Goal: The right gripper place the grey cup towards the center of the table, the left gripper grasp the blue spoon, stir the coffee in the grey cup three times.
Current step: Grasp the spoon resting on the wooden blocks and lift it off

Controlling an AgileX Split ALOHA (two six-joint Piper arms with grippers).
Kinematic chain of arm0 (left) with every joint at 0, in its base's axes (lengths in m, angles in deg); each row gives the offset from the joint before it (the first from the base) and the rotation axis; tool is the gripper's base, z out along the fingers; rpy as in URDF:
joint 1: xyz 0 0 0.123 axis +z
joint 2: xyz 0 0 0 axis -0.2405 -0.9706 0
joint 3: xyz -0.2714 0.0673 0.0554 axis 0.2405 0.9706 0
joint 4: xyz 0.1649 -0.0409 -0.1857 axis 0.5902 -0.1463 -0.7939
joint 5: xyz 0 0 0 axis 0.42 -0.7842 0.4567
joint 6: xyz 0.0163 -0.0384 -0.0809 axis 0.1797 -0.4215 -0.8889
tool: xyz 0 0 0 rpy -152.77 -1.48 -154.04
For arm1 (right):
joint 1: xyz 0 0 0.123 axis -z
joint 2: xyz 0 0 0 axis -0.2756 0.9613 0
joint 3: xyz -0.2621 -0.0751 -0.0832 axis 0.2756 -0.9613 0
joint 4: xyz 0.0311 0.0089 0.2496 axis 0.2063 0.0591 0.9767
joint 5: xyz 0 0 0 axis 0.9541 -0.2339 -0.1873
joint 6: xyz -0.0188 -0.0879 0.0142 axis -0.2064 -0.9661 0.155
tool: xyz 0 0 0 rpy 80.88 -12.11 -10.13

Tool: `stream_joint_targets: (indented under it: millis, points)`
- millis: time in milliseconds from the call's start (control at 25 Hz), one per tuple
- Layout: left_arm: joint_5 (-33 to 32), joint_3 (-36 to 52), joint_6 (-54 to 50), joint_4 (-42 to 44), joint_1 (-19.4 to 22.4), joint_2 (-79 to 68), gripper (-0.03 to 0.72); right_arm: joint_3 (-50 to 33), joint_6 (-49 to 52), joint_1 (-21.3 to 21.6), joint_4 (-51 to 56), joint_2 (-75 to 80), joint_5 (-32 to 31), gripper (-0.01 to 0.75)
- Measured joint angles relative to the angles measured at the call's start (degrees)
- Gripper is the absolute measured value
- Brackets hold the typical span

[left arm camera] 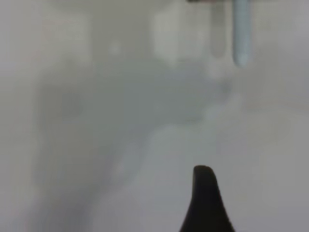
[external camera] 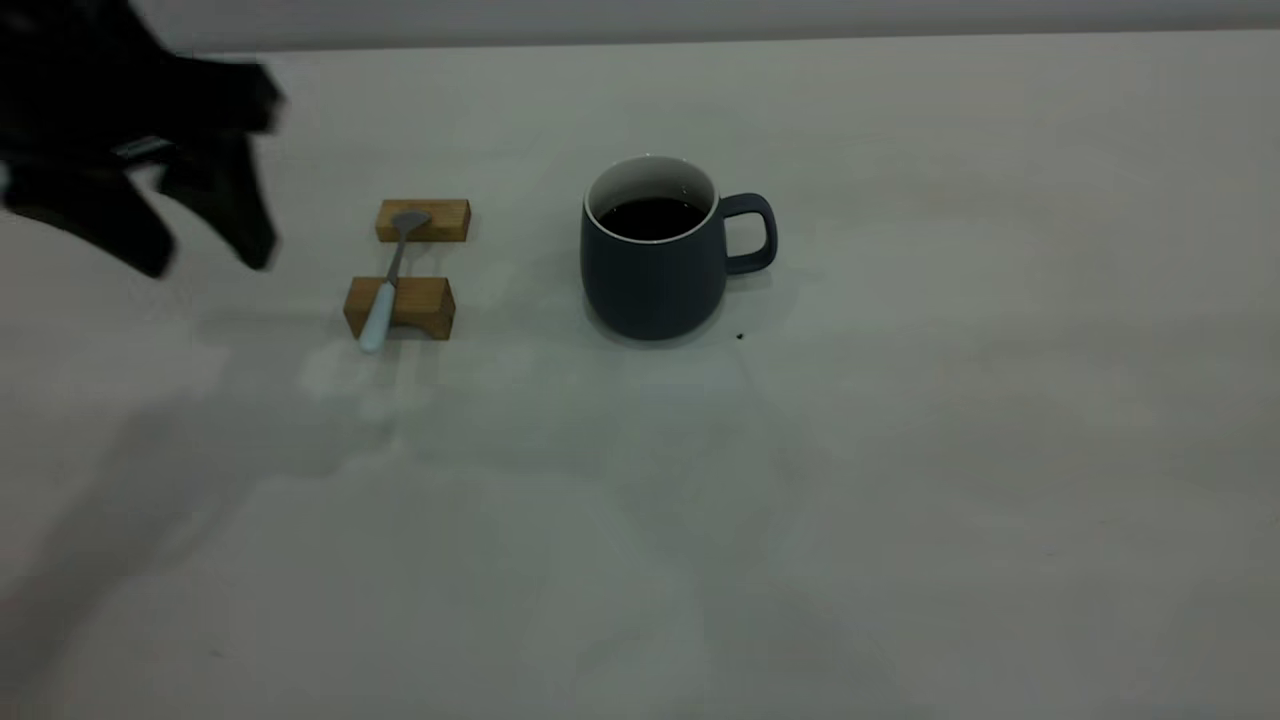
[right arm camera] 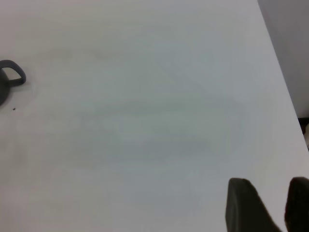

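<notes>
Grey cup (external camera: 655,270), blue spoon (external camera: 385,290)

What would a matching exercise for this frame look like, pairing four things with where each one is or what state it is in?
Things:
1. blue spoon
2. grey cup
3. coffee
4. left gripper

Places or states:
A. hanging in the air above the table's left side, jaws open and holding nothing
B. standing upright near the table's middle, handle pointing right
C. lying across the two wooden blocks
D. dark liquid inside the cup

Pairs: 1-C, 2-B, 3-D, 4-A
</notes>
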Motion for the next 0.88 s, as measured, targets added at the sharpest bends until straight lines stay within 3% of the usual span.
stream_joint_targets:
  millis: [360, 880]
  points:
    - [-0.12, -14.00, -1.75, 0.82, -2.62, -16.79, 0.595, 0.00, 0.00, 0.00, 0.00, 0.00, 0.00, 0.239]
    - [2.69, -16.11, -3.61, 0.93, -2.62, -22.02, 0.595, 0.00, 0.00, 0.00, 0.00, 0.00, 0.00, 0.239]
